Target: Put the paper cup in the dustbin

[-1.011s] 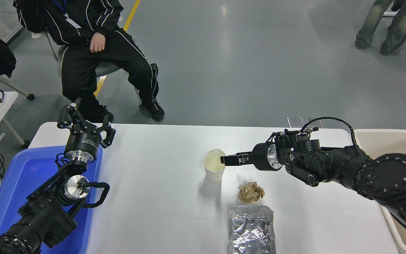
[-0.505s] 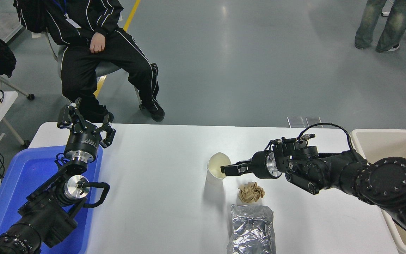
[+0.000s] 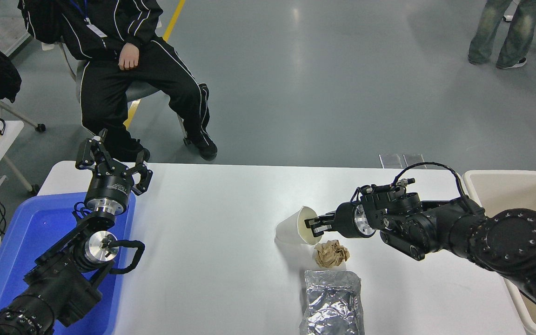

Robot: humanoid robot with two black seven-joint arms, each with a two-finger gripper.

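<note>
Pinching the rim of the paper cup (image 3: 292,226), the right end effector (image 3: 313,225) had its fingers clenched on the cup's wall, one seemingly inside the mouth, so the cup hung tilted with its mouth toward the arm and its base to the left. A crumpled brown paper ball (image 3: 331,253) lay just near of it on the table (image 3: 212,260), with a foil bag (image 3: 332,301) nearer still. The dustbin (image 3: 519,190) waited far right. The left end effector (image 3: 112,164) stood released, parked above the blue tub (image 3: 21,246).
</note>
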